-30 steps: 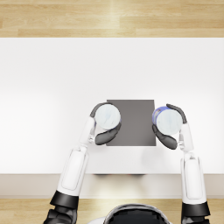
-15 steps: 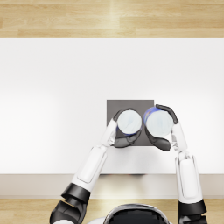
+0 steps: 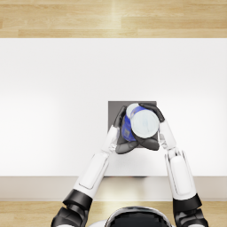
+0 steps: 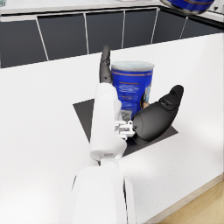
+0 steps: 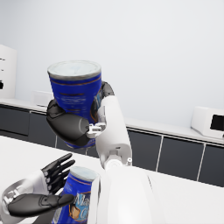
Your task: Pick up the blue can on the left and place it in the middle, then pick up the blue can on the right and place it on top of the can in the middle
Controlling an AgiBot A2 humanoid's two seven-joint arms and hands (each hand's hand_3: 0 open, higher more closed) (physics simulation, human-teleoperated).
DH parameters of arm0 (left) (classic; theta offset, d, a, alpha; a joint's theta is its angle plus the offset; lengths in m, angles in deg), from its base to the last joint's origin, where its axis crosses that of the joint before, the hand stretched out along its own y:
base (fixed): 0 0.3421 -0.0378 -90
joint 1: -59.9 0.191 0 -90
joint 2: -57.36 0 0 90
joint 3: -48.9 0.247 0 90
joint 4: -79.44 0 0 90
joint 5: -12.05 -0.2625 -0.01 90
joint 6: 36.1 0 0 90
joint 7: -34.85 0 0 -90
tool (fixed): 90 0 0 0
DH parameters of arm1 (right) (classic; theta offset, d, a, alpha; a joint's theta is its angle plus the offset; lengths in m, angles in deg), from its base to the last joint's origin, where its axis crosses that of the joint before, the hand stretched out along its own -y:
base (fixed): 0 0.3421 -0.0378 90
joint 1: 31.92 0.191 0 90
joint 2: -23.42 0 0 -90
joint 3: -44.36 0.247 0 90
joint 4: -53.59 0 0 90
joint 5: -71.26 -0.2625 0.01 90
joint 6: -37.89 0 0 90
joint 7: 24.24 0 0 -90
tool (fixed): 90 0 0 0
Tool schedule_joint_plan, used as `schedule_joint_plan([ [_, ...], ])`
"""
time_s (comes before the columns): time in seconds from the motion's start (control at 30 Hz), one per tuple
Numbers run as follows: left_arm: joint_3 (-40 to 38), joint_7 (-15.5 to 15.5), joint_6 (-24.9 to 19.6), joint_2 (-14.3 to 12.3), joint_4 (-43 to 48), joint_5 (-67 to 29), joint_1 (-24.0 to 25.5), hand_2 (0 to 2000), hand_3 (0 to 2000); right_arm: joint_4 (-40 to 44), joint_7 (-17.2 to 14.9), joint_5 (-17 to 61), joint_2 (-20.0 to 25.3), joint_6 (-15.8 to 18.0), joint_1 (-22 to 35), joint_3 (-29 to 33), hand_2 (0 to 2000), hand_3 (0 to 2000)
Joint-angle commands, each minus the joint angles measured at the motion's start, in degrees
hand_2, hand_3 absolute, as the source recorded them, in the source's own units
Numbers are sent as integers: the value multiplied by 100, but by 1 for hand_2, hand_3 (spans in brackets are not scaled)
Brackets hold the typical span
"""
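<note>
Whereas half a second ago the two cans sat side by side over the dark mat, the head view now has the right hand (image 3: 150, 128) carrying its blue can (image 3: 142, 123) over the mat's middle, so that its pale lid covers most of the other can (image 3: 127, 133), of which part of the pale lid and the blue labelled side show at the left. A second ago the hands were still well apart at the mat's two edges; both arms have since angled inward and their hands now meet at the centre.

From above, height cannot be judged, but the right wrist view settles it: the raised can (image 5: 75, 97) is clear of the lower can (image 5: 78, 197), with open space between them, and the right hand (image 5: 72, 124) wraps its fingers round the raised can's lower body. That same view catches the left hand (image 5: 41, 192) beside the lower can, fingers spread against its side.

Only the left wrist view shows the lower can (image 4: 132, 87) standing upright on the dark mat (image 4: 87, 113), which lies on the white table (image 4: 39, 122). There the left hand (image 4: 148, 116) cups the can, thumb on one side and fingers (image 4: 104, 65) on the other; whether it squeezes or merely touches is unclear. The upper can's base (image 4: 188, 5) shows at that picture's edge.
</note>
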State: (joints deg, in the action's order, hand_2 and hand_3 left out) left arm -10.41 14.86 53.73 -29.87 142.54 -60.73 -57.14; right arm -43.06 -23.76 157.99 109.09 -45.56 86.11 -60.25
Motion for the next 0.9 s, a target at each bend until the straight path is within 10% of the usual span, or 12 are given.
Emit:
schedule_joint_plan([
  [0.03,-192,22,7,476,2020,0,676,0,0,245,4,0,196,16,369,-277,2000,1520],
  [0.4,-2068,1771,18,845,4369,1,1451,0,0,202,-105,0,342,-249,438,-402,2000,1520],
  [0.57,-3034,1956,18,806,4719,2,1466,0,0,481,-1159,-2,377,-1678,406,-574,2000,1520],
  [0.9,-3549,1997,18,767,4877,2,1406,0,0,1075,-1389,-3,395,-1997,232,-911,2000,1520],
])
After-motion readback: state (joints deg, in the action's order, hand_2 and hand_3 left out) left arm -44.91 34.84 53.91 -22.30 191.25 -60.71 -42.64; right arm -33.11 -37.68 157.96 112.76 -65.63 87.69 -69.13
